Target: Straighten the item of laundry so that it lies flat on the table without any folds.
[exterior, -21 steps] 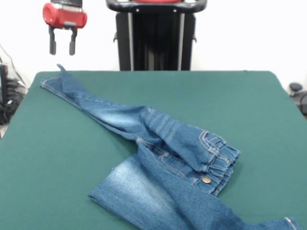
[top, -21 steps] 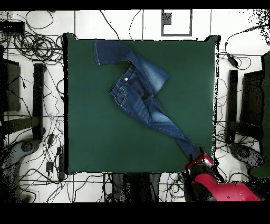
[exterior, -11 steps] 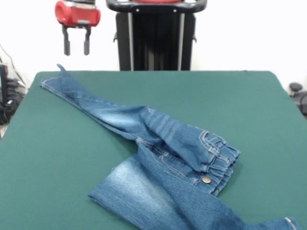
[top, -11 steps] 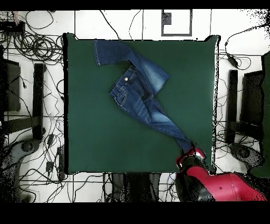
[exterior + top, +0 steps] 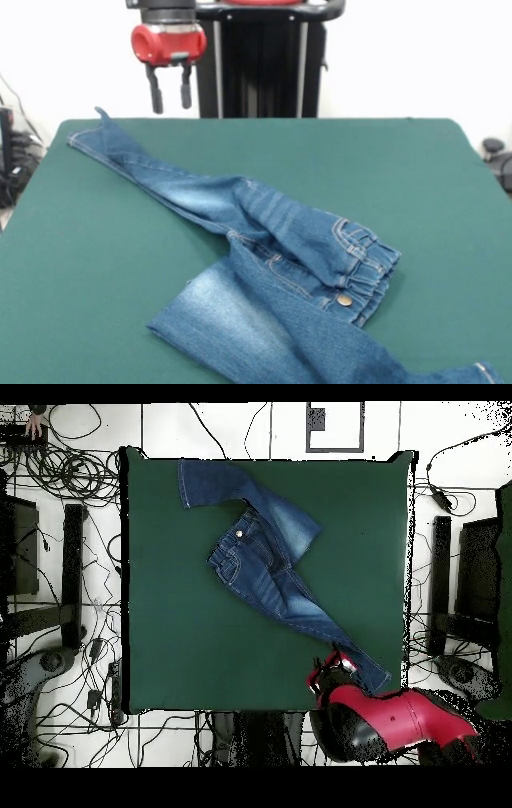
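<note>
The small blue denim jeans lie crumpled on the dark green table. One leg stretches out to the far left corner. The other leg is folded over and runs off toward the near right edge. The gathered waistband with its metal button faces right. My gripper hangs open and empty above the far side of the table, to the right of that leg's hem. In the overhead view the jeans run diagonally across the table, and the gripper sits by the lower right leg end.
The robot's black pedestal stands behind the table's far edge. Cables and black stands lie on the floor around the table. Bare green cloth lies to the near left of the jeans.
</note>
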